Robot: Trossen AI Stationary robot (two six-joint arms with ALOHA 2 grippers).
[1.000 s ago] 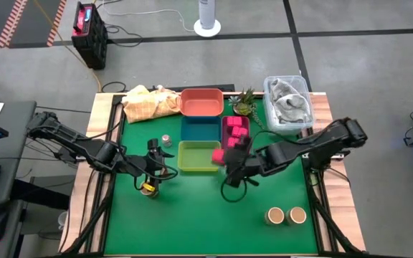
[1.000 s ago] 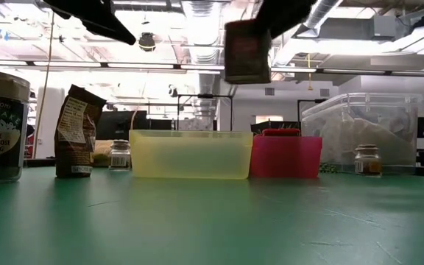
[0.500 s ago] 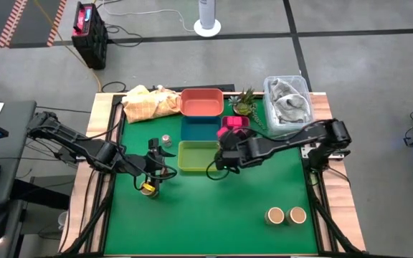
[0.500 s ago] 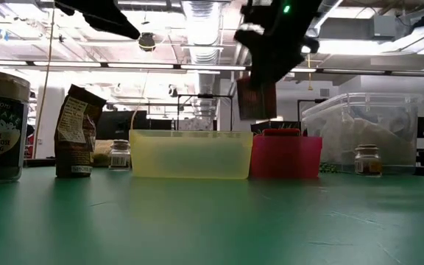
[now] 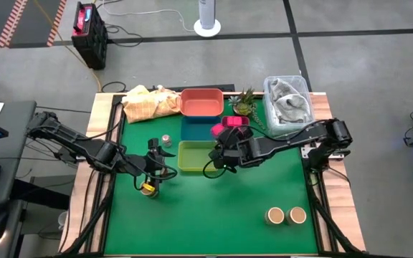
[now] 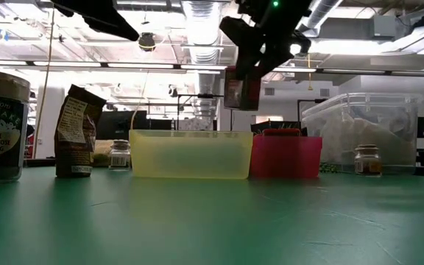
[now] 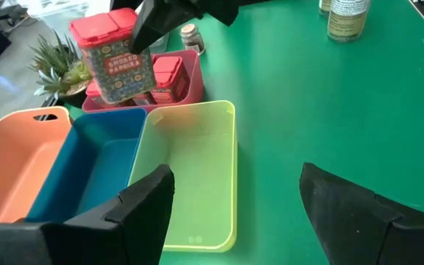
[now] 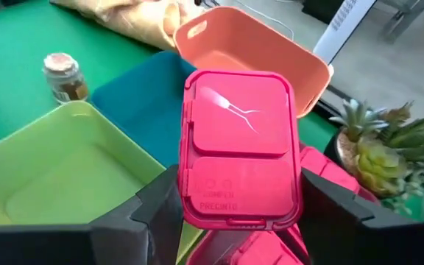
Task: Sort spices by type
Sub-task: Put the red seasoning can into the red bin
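My right gripper [image 5: 221, 142] is shut on a bright pink squarish spice box [image 8: 240, 147]. It holds the box in the air by the near end of the pink tray [image 5: 236, 123], which holds more pink boxes [image 7: 169, 76]. The held box also shows in the left wrist view [image 7: 116, 55] and the low view [image 6: 242, 92]. My left gripper [image 5: 155, 166] is open and empty over the table's left part, with a jar [image 5: 148, 188] just near of it. A tiny jar [image 5: 166, 140] stands on the mat. Two tan-topped jars [image 5: 286, 215] stand at the near right. My right gripper pinches the pink box between its two fingers, by two opposite sides just under the lid [image 8: 193, 188]. The fingers come from above, at a slant. The box hangs about upright, lid up, lifted clear above the trays.
Orange [image 5: 201, 102], blue [image 5: 200, 129] and yellow-green [image 5: 196, 155] trays stand in a row left of the pink tray. A spiky plant [image 5: 245, 102], a clear bin [image 5: 289, 100] and a yellow cloth [image 5: 149, 102] lie along the far edge. The mat's near half has two tan-topped jars at its right.
My right gripper has carried the pink box toward the table's far edge, from over the yellow-green tray's right end toward the pink tray. The box has stayed lifted clear. My left arm has kept still.
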